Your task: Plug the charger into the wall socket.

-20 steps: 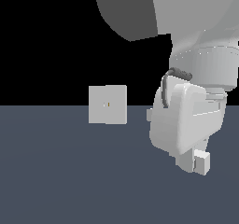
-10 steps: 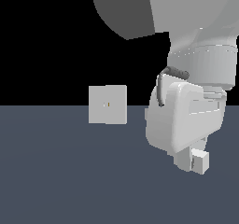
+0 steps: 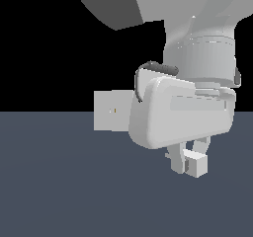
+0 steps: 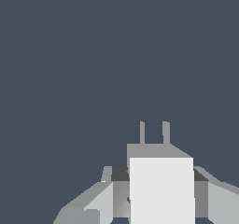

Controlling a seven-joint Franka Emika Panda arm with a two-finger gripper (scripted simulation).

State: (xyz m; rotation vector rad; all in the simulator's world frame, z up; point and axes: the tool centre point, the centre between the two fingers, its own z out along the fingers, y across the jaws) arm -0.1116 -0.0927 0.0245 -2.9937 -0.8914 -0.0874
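The charger (image 3: 196, 164) is a small white block held between the fingers of my gripper (image 3: 190, 158), just above the dark floor. In the wrist view the charger (image 4: 161, 185) fills the space between my fingers, with two short grey prongs (image 4: 153, 132) pointing away from the camera. My gripper (image 4: 156, 190) is shut on it. The wall socket (image 3: 112, 110) is a pale upright square plate with a tiny orange mark at its centre, standing toward the exterior view's left of my hand; the hand covers its near edge. The socket does not show in the wrist view.
The dark grey-blue floor (image 3: 64, 191) spreads under everything, with a black backdrop above it. The arm's large pale hand body (image 3: 180, 115) and wrist fill the upper part of the exterior view's right.
My hand with the charger has drifted slightly toward the exterior view's left, closer to the socket plate, and now overlaps its edge.
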